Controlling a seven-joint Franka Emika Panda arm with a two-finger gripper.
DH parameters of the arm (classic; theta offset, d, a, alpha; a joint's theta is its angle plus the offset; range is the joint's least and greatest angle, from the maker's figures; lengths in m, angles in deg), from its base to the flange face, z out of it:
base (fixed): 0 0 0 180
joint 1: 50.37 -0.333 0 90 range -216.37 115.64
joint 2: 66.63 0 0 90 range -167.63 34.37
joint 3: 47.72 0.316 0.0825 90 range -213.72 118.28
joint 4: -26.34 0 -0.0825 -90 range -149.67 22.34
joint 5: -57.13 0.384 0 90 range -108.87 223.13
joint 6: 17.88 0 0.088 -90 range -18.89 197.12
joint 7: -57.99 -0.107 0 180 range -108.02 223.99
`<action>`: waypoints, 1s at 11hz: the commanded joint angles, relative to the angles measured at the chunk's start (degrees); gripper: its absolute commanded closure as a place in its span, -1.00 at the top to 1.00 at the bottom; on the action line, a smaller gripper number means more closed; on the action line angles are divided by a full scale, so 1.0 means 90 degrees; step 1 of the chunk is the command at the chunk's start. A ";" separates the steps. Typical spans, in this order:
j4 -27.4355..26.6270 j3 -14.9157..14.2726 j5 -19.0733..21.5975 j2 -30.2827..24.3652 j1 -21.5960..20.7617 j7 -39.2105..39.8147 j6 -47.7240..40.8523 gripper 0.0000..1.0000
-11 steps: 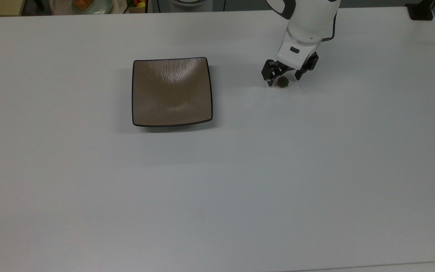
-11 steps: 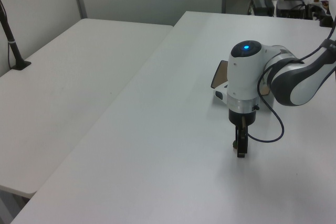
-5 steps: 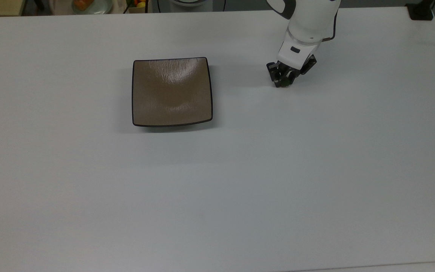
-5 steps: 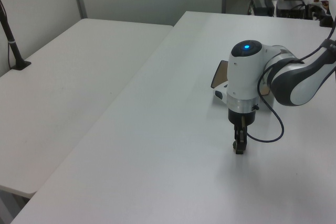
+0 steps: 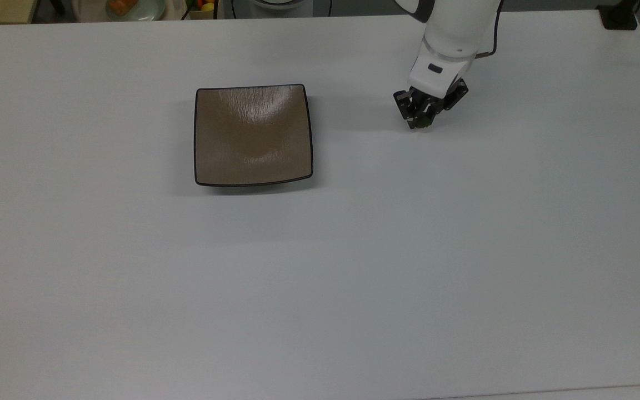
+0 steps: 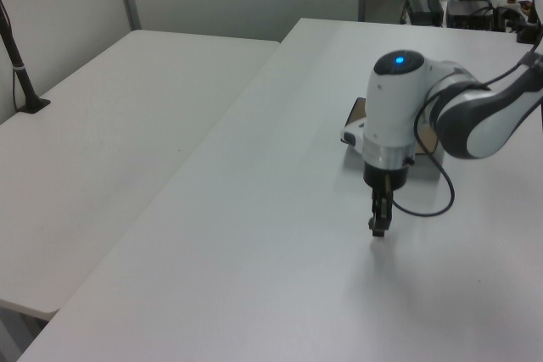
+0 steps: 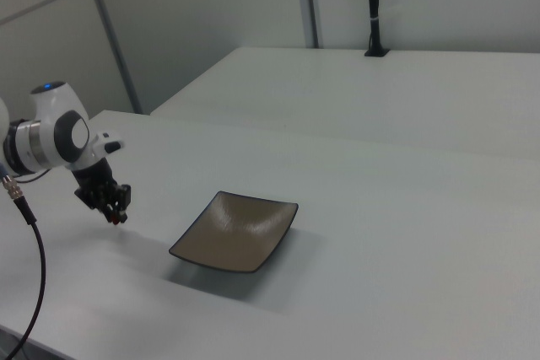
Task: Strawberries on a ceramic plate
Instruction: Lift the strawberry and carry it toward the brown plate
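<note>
Claw (image 5: 421, 119) clamped on the strawberry (image 5: 422, 123), just above the white tabletop (image 5: 353, 278), nr the far edge in the top view. Ceramic plate (image 5: 253, 135) sits flat, well apart from claw, towards the top view's left; nothing on it.

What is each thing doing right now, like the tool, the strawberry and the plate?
tool: shut on the strawberry, raised off the table.
strawberry: pinched between the tool's fingers, mostly hidden, a bit of green showing.
ceramic plate: flat on the table, nothing in it, apart from the tool.
table: bearing the plate.
</note>
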 commanded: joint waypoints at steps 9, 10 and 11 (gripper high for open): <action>0.1323 -0.0788 0.0889 -0.1780 0.0779 0.1733 -0.2862 -0.63; 0.1363 -0.0944 0.0987 -0.1858 0.0846 0.2065 -0.3030 -0.63; 0.1373 -0.1062 0.1075 -0.2004 0.1012 0.2301 -0.3051 -0.63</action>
